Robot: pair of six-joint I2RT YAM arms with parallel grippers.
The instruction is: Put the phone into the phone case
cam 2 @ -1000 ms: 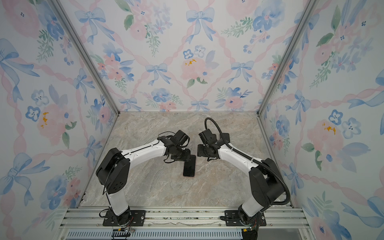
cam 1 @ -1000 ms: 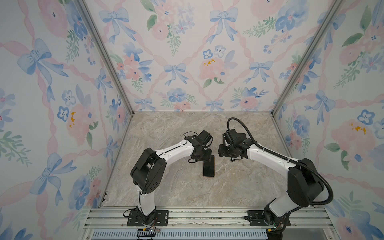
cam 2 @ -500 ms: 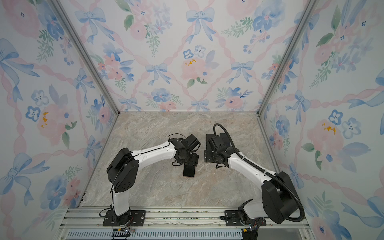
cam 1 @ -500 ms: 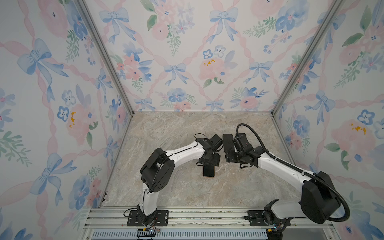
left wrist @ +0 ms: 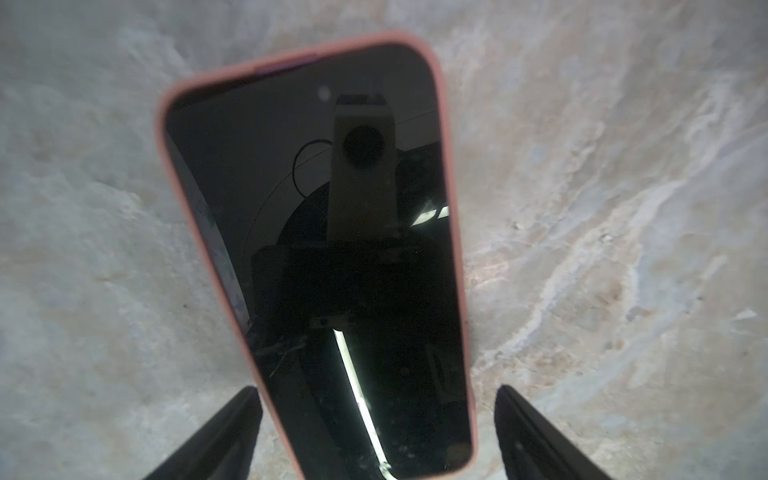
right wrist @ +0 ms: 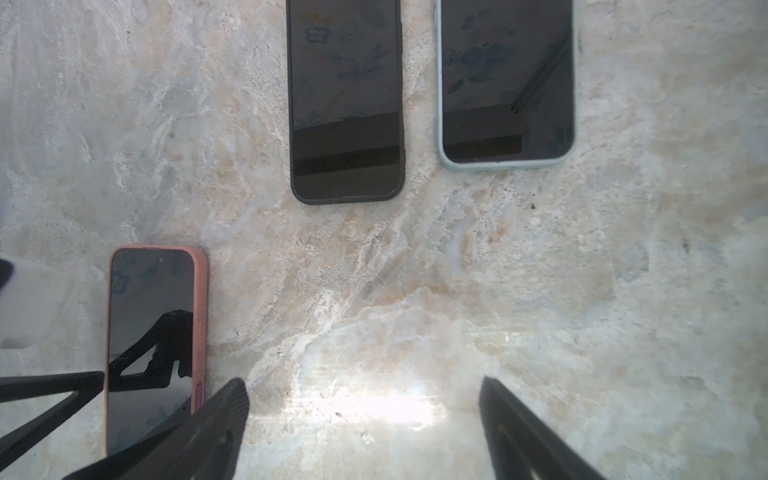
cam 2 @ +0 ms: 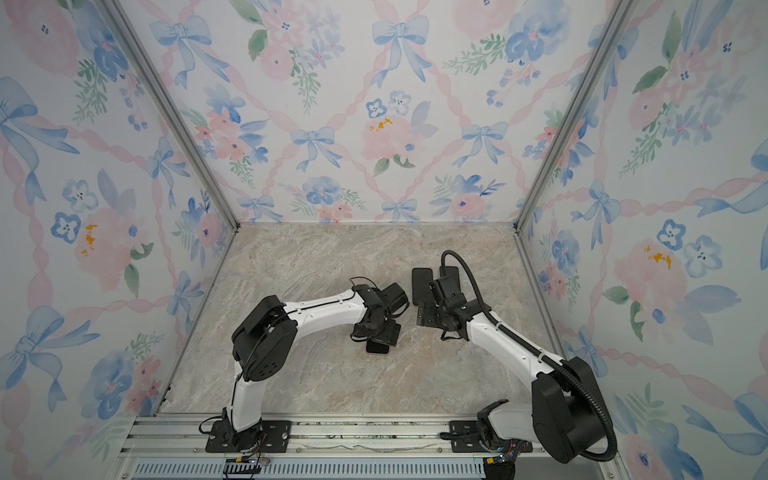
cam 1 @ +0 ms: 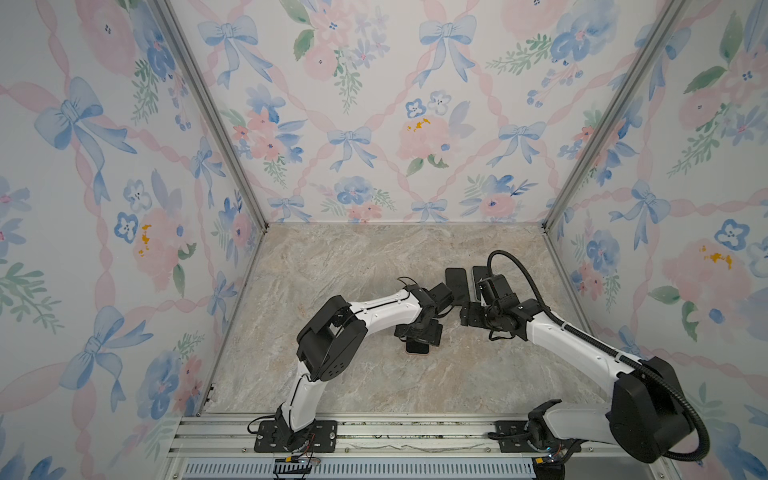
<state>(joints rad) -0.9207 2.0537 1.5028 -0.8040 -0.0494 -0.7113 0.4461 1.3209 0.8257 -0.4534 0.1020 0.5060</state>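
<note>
Seated phone [left wrist: 316, 249] lying flat; hands released
The left hand [left wrist: 376, 399] is straddling phone and case [right wrist: 201, 316], the right hand [right wrist: 363, 390] hovering open; a finger catching the rim could be unseating a corner.

Marbled bench [cam 1: 332, 386]: pink-cased phone [cam 1: 417, 349] lies flat, screen up, mid-frame. Black phone [cam 1: 456, 282] and pale-blue-cased phone [right wrist: 507, 83] lie side by side, upper right of it.
</note>
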